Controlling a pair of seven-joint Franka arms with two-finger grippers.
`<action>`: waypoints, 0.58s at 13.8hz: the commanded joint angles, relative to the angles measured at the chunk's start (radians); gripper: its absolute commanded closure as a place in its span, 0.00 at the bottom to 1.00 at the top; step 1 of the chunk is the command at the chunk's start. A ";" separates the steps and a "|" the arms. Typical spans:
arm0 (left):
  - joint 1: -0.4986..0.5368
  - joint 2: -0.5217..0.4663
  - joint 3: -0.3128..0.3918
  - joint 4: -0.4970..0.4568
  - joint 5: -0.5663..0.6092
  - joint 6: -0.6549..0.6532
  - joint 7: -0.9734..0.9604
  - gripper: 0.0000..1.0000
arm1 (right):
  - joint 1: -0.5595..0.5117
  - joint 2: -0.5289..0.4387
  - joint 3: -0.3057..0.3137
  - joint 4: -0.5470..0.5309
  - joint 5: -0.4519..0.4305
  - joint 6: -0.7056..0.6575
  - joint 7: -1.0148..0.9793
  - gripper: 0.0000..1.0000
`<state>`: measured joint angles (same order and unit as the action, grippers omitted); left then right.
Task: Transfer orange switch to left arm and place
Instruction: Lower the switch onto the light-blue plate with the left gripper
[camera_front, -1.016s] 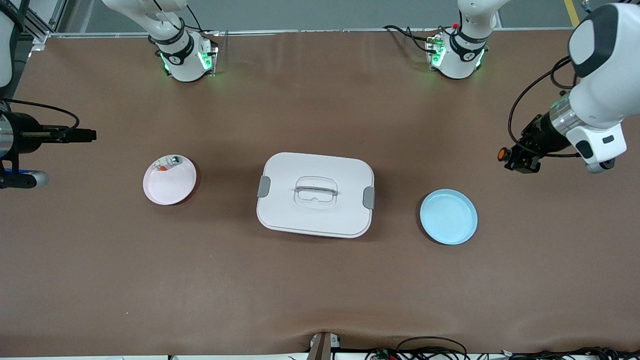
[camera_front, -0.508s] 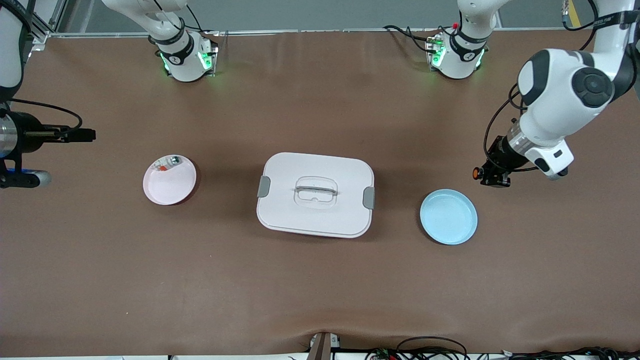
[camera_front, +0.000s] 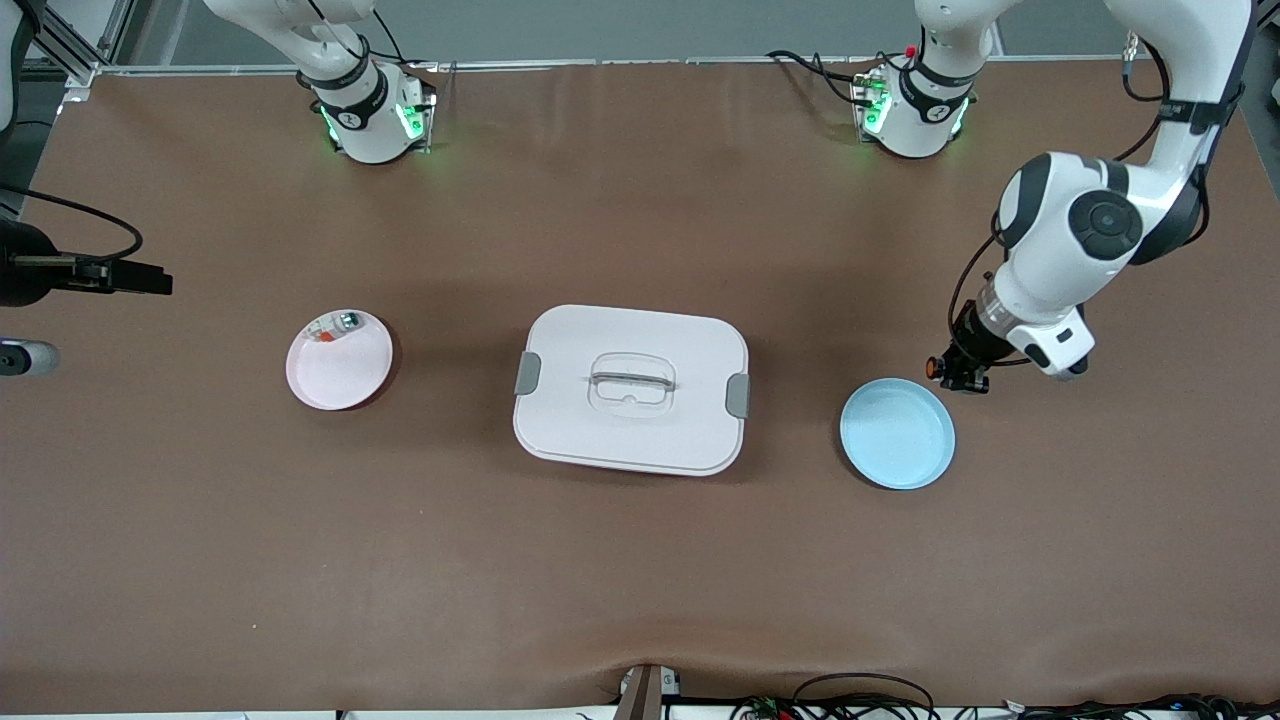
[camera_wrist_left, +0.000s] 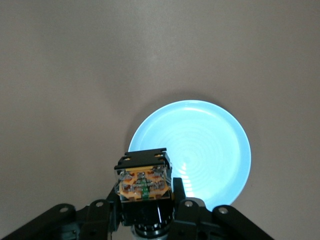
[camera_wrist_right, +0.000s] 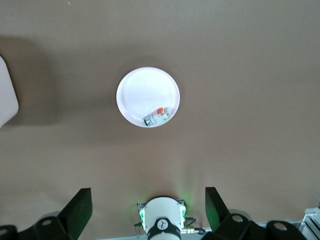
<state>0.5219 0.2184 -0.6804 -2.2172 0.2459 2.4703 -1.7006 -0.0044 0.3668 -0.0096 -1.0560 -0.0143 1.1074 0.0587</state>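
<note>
Left gripper (camera_front: 958, 377) has swung down toward the blue plate (camera_front: 897, 433), jaws clamped on the orange switch (camera_wrist_left: 143, 181) above that plate's rim, right gripper (camera_wrist_right: 148, 209) jaws apart, waiting high beside the white plate (camera_front: 339, 359), box (camera_front: 631, 389) between plates, no readable writing.

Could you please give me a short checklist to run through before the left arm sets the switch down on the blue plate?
1. Left gripper shut on the orange switch: ok.
2. Blue plate bare, nothing lying in it: ok.
3. Switch above the plate: not ok; in the front view the switch hangs over the table just off the plate's rim.
4. Left arm away from the box: ok; the box sits toward the table's middle, apart from the plate.
5. Right gripper open, waiting at its own end of the table: ok.
</note>
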 joint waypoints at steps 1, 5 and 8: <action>-0.002 0.103 -0.008 0.050 0.140 0.013 -0.118 0.99 | 0.007 -0.026 0.002 0.002 0.013 0.047 0.016 0.00; -0.042 0.206 -0.005 0.117 0.202 0.013 -0.223 0.99 | 0.004 -0.040 0.003 -0.001 0.017 0.188 0.018 0.00; -0.042 0.240 -0.002 0.125 0.289 0.013 -0.295 0.99 | 0.006 -0.068 0.005 -0.038 0.019 0.229 0.018 0.00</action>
<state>0.4802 0.4336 -0.6806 -2.1148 0.4892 2.4859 -1.9535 -0.0002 0.3313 -0.0066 -1.0576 -0.0120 1.3225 0.0598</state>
